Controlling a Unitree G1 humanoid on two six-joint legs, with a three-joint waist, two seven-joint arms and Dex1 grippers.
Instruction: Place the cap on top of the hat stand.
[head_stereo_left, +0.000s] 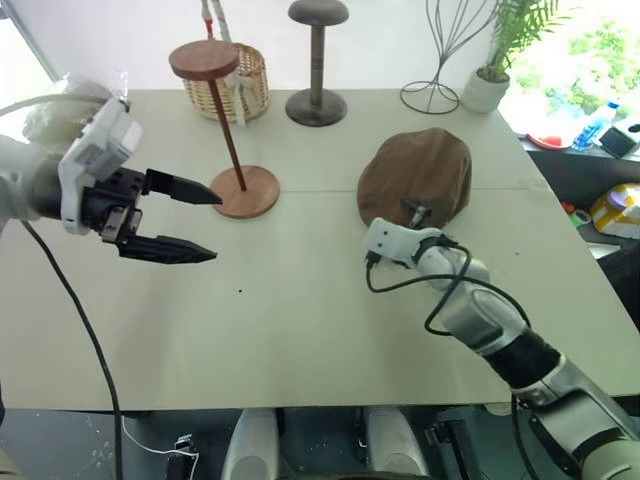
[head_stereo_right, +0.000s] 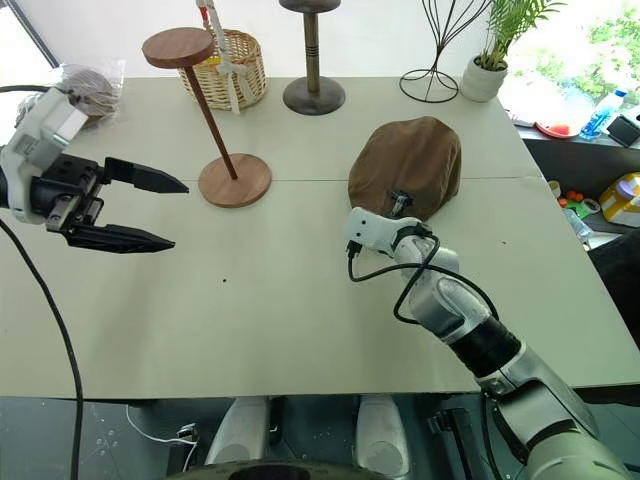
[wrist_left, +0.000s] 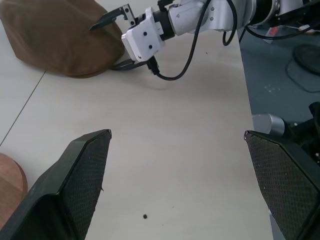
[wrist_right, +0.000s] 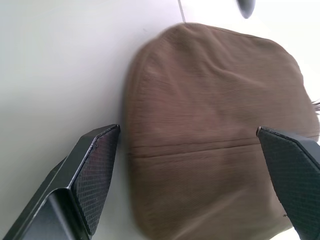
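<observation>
The brown cap (head_stereo_left: 418, 168) lies flat on the table, right of centre. My right gripper (wrist_right: 186, 131) is open at the cap's near edge. One finger is over the cap's top and the other is low by the table beside the rim, as the left wrist view shows (wrist_left: 107, 45). The hat stand (head_stereo_left: 228, 130) is reddish wood, with a small top disc (head_stereo_left: 203, 60), a slanted rod and a round base (head_stereo_left: 246, 192). It stands left of the cap. My left gripper (head_stereo_left: 217, 226) hovers open above the table just left of the base, pointing toward it and holding nothing.
At the back of the table stand a wicker basket (head_stereo_left: 238, 82), a dark stand with a thick post (head_stereo_left: 317, 62), a thin black wire stand (head_stereo_left: 448, 55) and a potted plant (head_stereo_left: 488, 85). A plastic-wrapped bundle (head_stereo_right: 85, 88) lies at the far left. The table's right edge (head_stereo_left: 585, 250) is near the cap.
</observation>
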